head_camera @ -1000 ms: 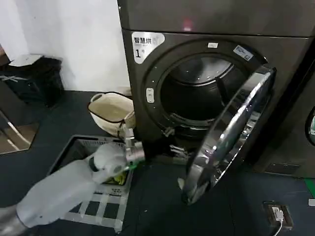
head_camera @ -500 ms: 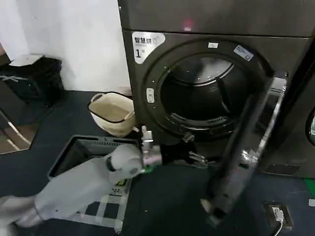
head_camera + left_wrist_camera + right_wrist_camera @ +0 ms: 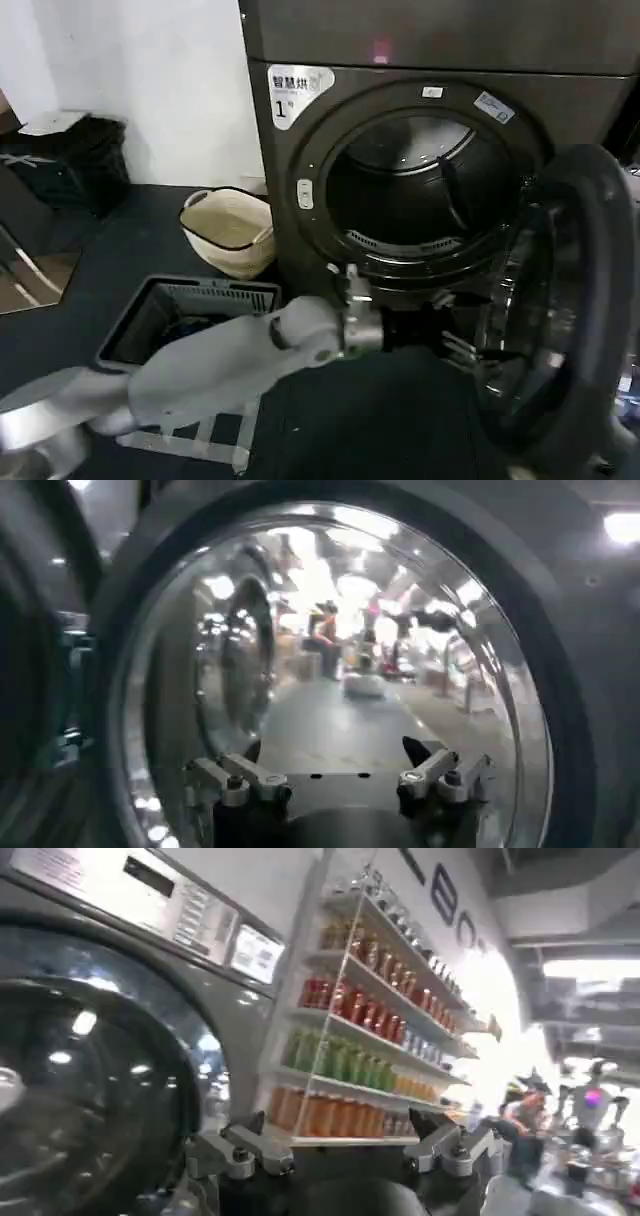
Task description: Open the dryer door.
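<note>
The dryer (image 3: 290,200) is a dark front-loader with a white "1" sticker (image 3: 297,88), and its drum mouth (image 3: 420,190) stands uncovered. The dryer door (image 3: 585,300) hangs swung out to the right, its dark inner face and glass turned toward me. My left arm reaches across from the lower left. Its left gripper (image 3: 458,347) is open just in front of the door's inner face, low down. In the left wrist view the door glass (image 3: 330,650) lies right ahead of the left gripper (image 3: 333,750), nothing between the fingers. My right gripper (image 3: 340,1123) is open and holds nothing.
A cream basket (image 3: 228,228) and a grey crate (image 3: 190,300) sit on the dark floor left of the dryer. Black bags (image 3: 60,160) lie by the white wall. The right wrist view faces another machine (image 3: 90,1048) and shelves of bottles (image 3: 370,1038).
The door has swung farther out to the right, from edge-on to showing its inner face. My left arm has followed it rightward across the dryer's front.
</note>
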